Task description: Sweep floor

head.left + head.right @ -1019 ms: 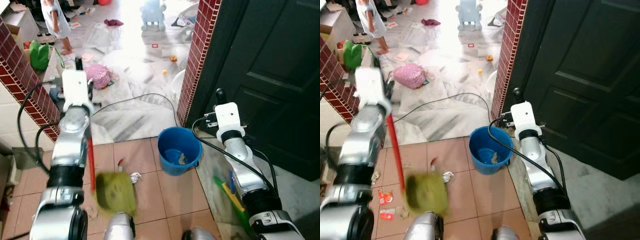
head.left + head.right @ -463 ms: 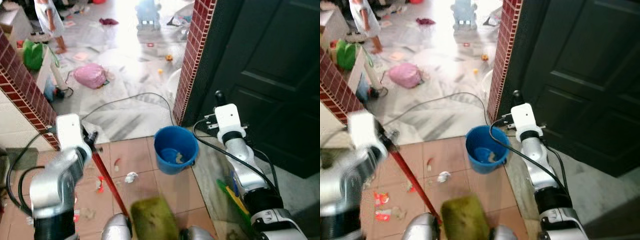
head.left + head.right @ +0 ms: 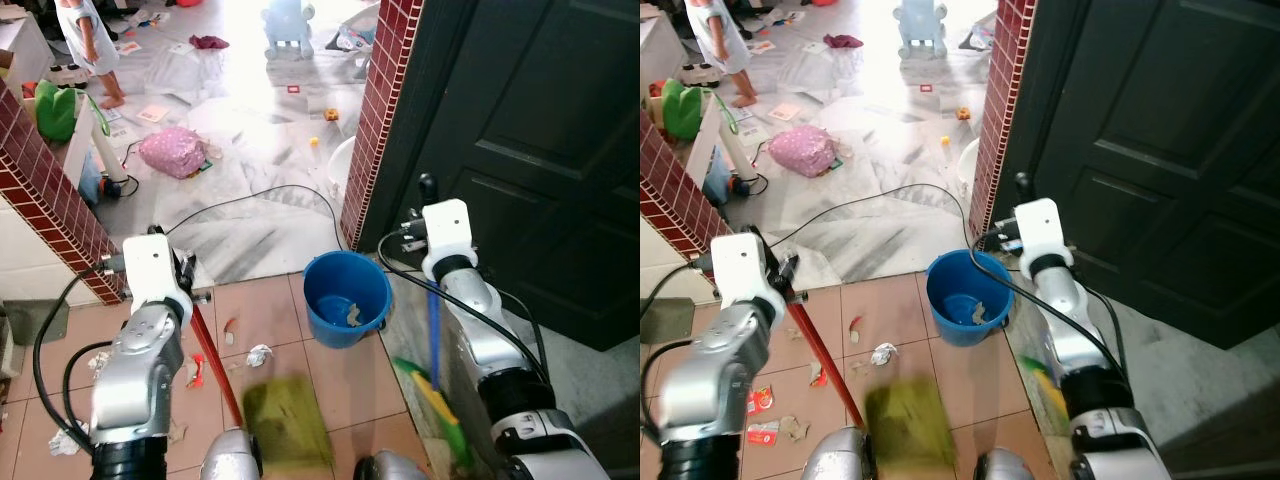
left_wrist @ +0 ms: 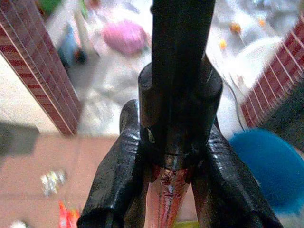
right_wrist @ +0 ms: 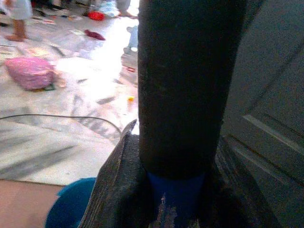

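- The dustpan (image 3: 215, 365), red-handled with a blurred green pan (image 3: 288, 432) low on the tiled floor (image 3: 340, 385), is mid-move.
- The left gripper (image 4: 166, 190) is clamping its handle; the right gripper (image 5: 173, 204) is clamping the blue handle of a green broom (image 3: 432, 390).
- Next, I judge, the scraps (image 3: 258, 354) need pushing toward the dustpan.
- The blue bucket (image 3: 346, 299) is holding a little litter.

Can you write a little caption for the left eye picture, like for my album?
Robot's left hand moves a red-handled dustpan near a blue bucket and paper scraps.
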Motion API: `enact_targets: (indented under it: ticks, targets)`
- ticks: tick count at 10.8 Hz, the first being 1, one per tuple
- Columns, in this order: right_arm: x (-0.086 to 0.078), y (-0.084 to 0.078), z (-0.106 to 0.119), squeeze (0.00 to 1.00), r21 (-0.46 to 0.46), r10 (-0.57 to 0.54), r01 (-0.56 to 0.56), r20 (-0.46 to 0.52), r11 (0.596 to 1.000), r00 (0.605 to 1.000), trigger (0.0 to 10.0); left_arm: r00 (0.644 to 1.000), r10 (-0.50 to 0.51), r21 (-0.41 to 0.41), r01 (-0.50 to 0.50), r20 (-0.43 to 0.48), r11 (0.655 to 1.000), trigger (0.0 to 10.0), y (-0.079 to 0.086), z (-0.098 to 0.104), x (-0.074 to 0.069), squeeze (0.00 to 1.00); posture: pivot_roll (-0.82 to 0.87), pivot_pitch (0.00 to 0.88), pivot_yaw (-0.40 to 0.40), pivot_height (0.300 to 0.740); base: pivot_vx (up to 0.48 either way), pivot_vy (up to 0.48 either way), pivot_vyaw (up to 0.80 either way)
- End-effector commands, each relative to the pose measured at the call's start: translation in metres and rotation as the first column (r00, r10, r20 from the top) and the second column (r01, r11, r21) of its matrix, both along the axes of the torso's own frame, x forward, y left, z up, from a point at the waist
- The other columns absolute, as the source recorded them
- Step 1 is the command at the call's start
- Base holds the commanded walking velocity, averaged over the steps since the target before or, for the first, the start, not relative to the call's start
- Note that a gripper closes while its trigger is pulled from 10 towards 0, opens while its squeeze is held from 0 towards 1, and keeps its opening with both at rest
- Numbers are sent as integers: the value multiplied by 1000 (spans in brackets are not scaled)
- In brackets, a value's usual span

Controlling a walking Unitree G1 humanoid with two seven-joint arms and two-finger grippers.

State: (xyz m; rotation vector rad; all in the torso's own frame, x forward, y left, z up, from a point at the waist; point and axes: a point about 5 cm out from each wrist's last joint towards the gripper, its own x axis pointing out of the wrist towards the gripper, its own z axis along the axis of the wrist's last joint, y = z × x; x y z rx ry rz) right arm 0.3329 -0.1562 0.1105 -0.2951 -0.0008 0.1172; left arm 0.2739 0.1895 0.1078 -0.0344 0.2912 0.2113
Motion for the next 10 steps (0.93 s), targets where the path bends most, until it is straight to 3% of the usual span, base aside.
enact_targets:
  ticks: [1, 3, 4, 6, 10]
  targets:
    - [6, -1, 11, 0, 10, 9, -9, 30, 1000, 999, 10000, 990, 17, 71, -27, 142, 997, 10000, 4, 24, 9, 0, 24, 38, -37, 740, 0, 0, 0]
    - [7, 3, 13, 0, 93, 44, -45, 15, 995, 999, 10000, 990, -7, 68, -3, 142, 998, 10000, 2, 22, 13, 0, 20, 38, -25, 740, 0, 0, 0]
    - [8, 14, 20, 0, 188, 146, -148, 25, 971, 989, 10000, 993, -21, 65, 14, 116, 998, 10000, -4, 11, 9, 0, 19, 40, -20, 740, 0, 0, 0]
    - [14, 23, 38, 0, 243, 224, -236, 77, 941, 972, 10000, 993, -28, 50, 22, 113, 998, 10000, -12, 6, 4, 0, 17, 46, -21, 740, 0, 0, 0]
    - [19, 29, 65, 0, 27, 324, -342, 256, 939, 911, 10000, 994, 7, 46, -12, 106, 999, 10000, -10, 4, 0, 0, 26, 53, -27, 740, 0, 0, 0]
